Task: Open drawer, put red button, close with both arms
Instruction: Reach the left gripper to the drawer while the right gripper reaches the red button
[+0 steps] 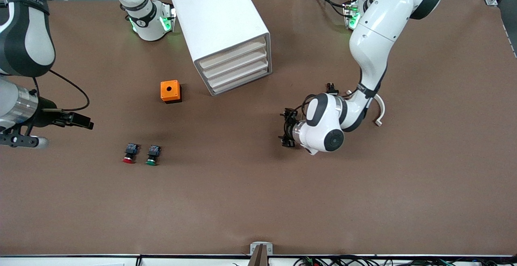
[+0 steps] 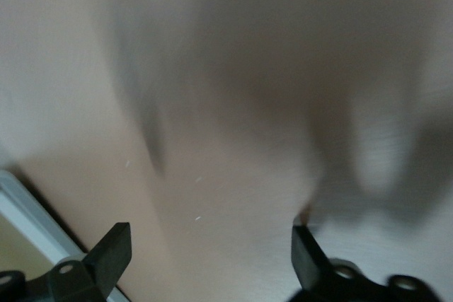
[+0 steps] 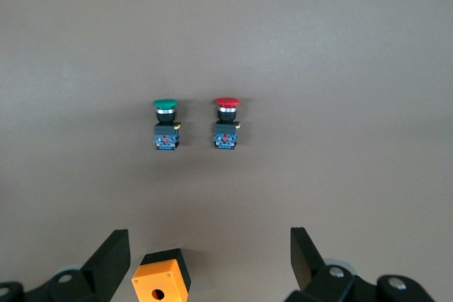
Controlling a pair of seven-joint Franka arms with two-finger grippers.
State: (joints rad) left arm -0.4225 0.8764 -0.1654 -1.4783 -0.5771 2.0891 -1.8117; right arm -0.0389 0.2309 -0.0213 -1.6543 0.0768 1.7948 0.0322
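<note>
The white cabinet [image 1: 220, 19] stands near the robots' bases with its four drawers [image 1: 238, 62] all shut. The red button [image 1: 130, 153] lies on the table beside its green twin, nearer to the front camera than the orange box; it also shows in the right wrist view [image 3: 226, 124]. My left gripper [image 1: 286, 128] is open and empty, low over the table in front of the cabinet toward the left arm's end; its wrist view [image 2: 210, 249] shows blurred table. My right gripper [image 1: 83, 121] is open and empty, high over the right arm's end of the table [image 3: 209, 256].
The green button [image 1: 153, 155] [image 3: 165, 124] lies right beside the red one. The orange box with a hole [image 1: 169, 91] [image 3: 161, 281] sits between the buttons and the cabinet. A white edge [image 2: 21, 210] shows in a corner of the left wrist view.
</note>
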